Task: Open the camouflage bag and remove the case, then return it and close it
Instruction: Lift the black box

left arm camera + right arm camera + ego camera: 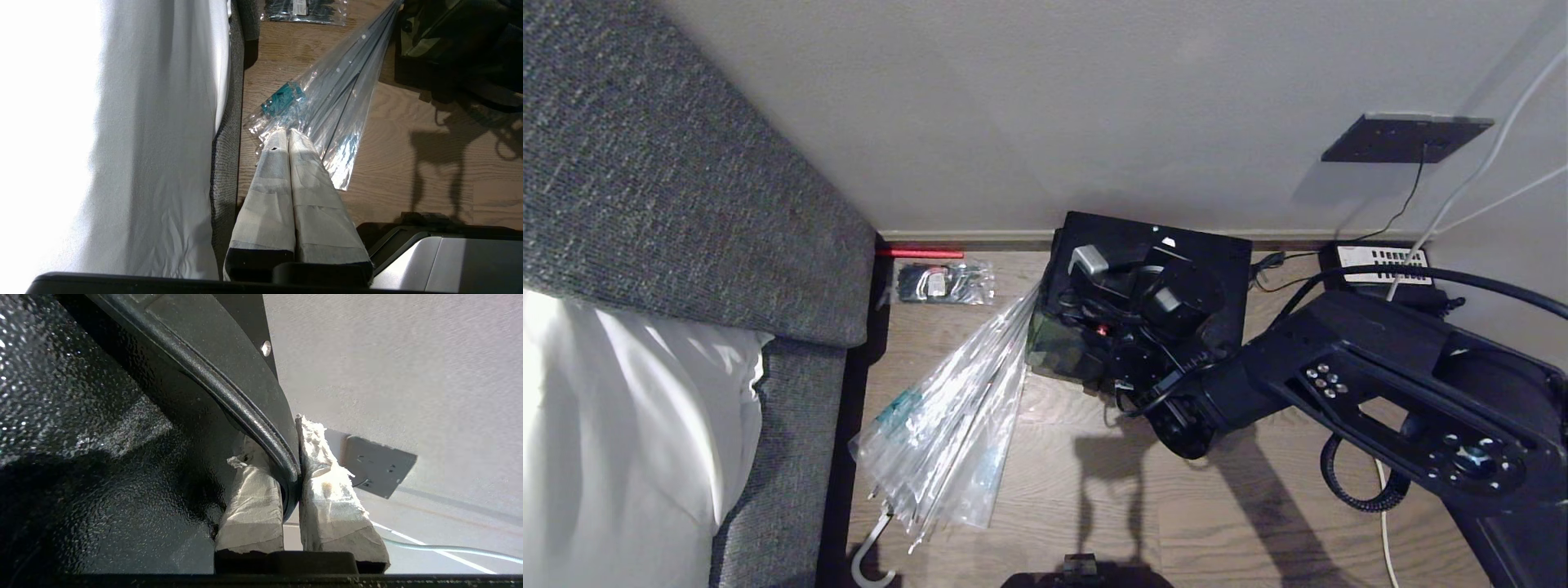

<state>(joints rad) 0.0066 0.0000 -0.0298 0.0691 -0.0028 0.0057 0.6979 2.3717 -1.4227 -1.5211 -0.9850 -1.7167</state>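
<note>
Right gripper [291, 465] clamped on black lid edge of camouflage bag [1062, 351]; left gripper [288, 136] closed, empty, above umbrella [327, 102].

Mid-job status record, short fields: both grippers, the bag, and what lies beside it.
right gripper: shut on black piped rim of a textured black panel; lid or case, cannot tell
left gripper: shut, empty, over the wooden floor
green camouflage soft bag: on the floor, near the wall
clear plastic-wrapped umbrella: lying flat, tip toward the bag
</note>
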